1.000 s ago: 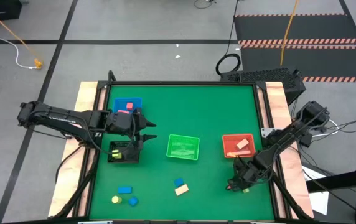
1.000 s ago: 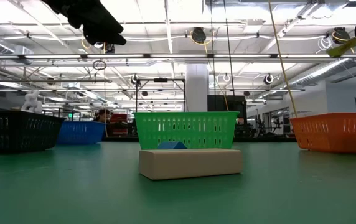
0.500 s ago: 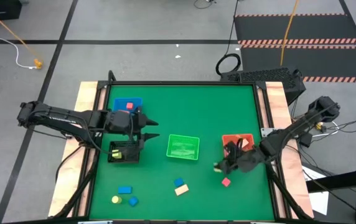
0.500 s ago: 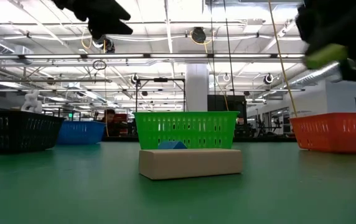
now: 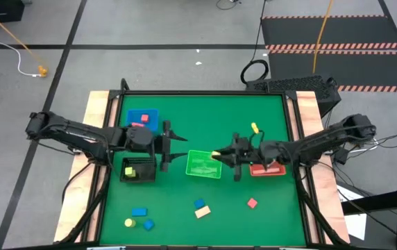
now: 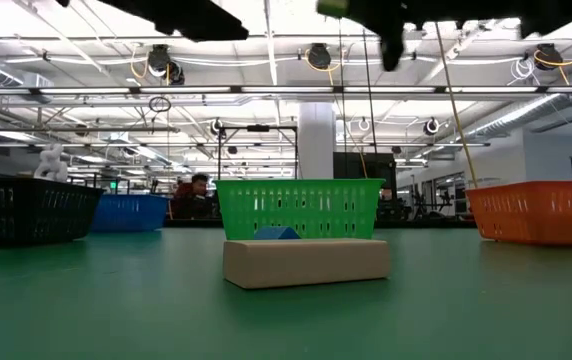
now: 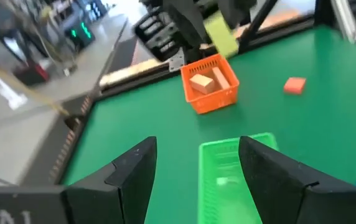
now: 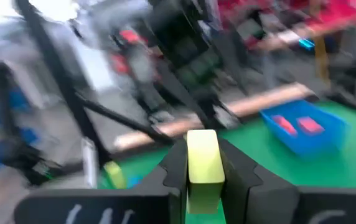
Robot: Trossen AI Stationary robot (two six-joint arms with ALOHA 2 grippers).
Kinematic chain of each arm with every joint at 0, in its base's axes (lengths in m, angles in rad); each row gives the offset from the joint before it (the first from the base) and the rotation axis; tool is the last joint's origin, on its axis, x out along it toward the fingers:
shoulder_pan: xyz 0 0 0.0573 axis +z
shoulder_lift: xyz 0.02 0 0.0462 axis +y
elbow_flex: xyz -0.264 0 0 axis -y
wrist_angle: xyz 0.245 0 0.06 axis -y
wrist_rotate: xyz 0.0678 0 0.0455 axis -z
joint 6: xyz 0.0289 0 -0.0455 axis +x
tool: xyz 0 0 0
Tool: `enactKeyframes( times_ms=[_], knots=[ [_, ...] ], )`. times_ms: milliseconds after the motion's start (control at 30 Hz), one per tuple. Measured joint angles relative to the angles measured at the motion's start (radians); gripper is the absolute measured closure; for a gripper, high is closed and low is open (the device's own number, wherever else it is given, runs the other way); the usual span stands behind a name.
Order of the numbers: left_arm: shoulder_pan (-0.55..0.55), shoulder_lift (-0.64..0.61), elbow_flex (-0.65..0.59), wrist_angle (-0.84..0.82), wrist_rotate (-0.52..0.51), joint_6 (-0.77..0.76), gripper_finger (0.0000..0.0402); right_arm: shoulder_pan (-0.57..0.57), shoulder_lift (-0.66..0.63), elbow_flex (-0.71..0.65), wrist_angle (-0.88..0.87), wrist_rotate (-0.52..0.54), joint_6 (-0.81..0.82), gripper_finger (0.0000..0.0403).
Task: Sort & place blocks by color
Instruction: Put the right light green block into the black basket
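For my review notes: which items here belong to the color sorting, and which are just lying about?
Job:
- yellow block, held in the right pincer
- left pincer, open
- loose red block, tan block, blue bar, yellow cylinder
- blue bin, black bin, green bin, red bin

Lying about:
- coiled black cable on the floor
- yellow-tipped cord
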Motion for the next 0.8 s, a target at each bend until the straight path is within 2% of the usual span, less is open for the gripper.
enactKeyframes(
  times_ms=[100,233,333,467,567,800],
  knots=[
    [0.001,0.049,0.0,0.099,-0.003,0.117,0.0174,-0.071,0.064,0.0,0.123,-0.114,0.055,0.0363],
    [-0.003,0.099,0.0,0.234,-0.009,0.272,0.0174,-0.147,0.143,0.0,0.161,-0.189,0.224,0.0362],
    [-0.003,0.122,0.0,0.259,-0.009,0.333,0.0174,-0.186,0.186,0.0,0.202,-0.237,0.313,0.0353],
    [-0.004,0.145,0.0,0.248,-0.009,0.313,0.0174,-0.209,0.22,0.004,0.281,-0.295,0.358,0.0354],
    [-0.003,0.143,0.0,0.248,-0.009,0.293,0.0174,-0.213,0.233,0.023,0.274,-0.342,0.363,0.0359],
    [-0.003,0.142,0.0,0.278,0.029,0.294,0.0174,-0.213,0.234,0.125,0.096,-0.371,0.353,0.0356]
  ],
)
